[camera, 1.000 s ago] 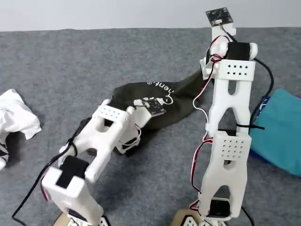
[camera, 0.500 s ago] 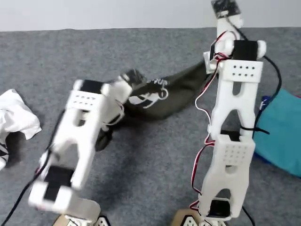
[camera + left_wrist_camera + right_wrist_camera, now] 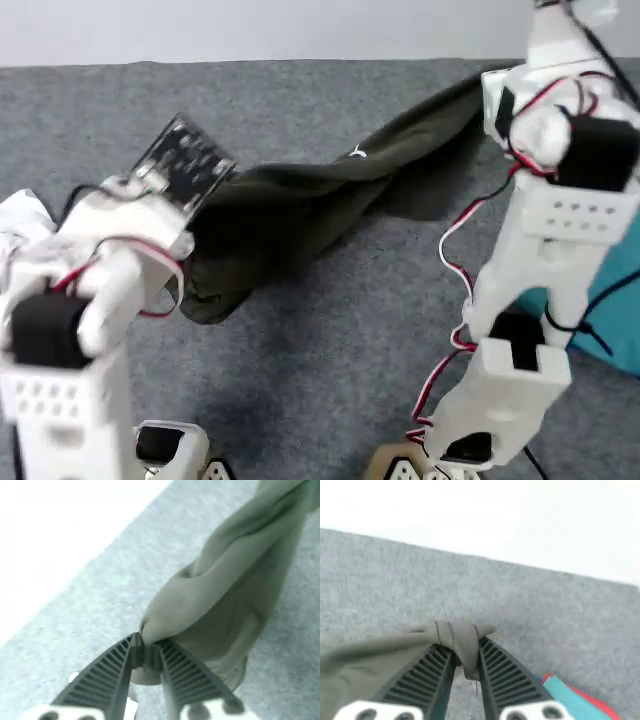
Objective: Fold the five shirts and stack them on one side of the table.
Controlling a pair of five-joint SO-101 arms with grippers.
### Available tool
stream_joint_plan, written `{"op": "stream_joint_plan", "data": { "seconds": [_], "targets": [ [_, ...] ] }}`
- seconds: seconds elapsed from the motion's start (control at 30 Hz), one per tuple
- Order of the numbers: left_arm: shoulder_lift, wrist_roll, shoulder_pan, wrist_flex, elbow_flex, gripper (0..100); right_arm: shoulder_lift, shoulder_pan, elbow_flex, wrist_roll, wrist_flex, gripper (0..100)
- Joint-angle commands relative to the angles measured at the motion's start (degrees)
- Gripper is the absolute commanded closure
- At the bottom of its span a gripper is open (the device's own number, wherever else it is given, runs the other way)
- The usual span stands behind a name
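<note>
Dark olive cloth shirt (image 3: 300, 205) strung between 2 grippers over the grey felt table (image 3: 330, 350).
Left gripper (image 3: 145, 656) and right gripper (image 3: 465, 661) each pinch a bunched end tight; crumpled white shirt (image 3: 18, 215) and teal shirt (image 3: 625, 300) lie at opposite table edges.

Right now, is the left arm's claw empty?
No, the left gripper is pinched shut on a bunched edge of the dark green shirt.

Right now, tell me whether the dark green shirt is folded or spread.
Neither: dark green shirt hangs bunched between left gripper and right gripper.
</note>
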Motion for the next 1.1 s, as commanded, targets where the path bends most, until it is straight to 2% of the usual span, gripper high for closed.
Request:
{"op": "stream_joint_plan", "data": {
  "seconds": [0.0, 0.23, 0.33, 0.43, 0.5, 0.6, 0.73, 0.87, 1.0, 1.07],
  "targets": [
    [-1.1, -0.1, -2.1, 2.5, -1.7, 100, -2.1, -1.5, 1.1, 1.2, 2.0, 98.9],
    [15.2, -0.4, -7.3, 3.1, 3.4, 100, 9.3, -8.1, 12.0, 3.4, -1.0, 98.9],
    [26.9, -1.8, -8.1, -0.7, 5.4, 100, 16.7, -8.6, 12.6, 3.3, -5.6, 98.9],
    [39.6, -1.8, -9.5, -8.4, 4.6, 100, 23.3, -8.4, 12.5, 3.3, -10.4, 98.9],
    [47.8, -1.8, -10.5, -12.6, 1.9, 100, 26.0, -8.1, 12.5, 3.3, -12.9, 98.9],
    [57.8, -1.6, -12.4, -13.7, -6.3, 99, 27.6, -7.1, 12.5, 3.1, -15.9, 98.9],
    [65.4, -1.5, -14.7, -6.9, -19.0, 95, 28.1, -6.5, 12.5, 2.4, -17.5, 98.9],
    [66.8, -0.3, -15.4, 1.8, -29.4, 87, 28.2, -6.2, 12.7, 2.4, -16.9, 98.9],
    [66.8, -0.7, -14.2, 9.8, -40.5, 86, 28.2, -6.2, 12.7, 2.4, -16.7, 98.9],
    [66.4, -0.8, -13.8, 10.0, -42.4, 86, 28.2, -6.3, 12.7, 2.4, -16.7, 98.9]
  ]
}}
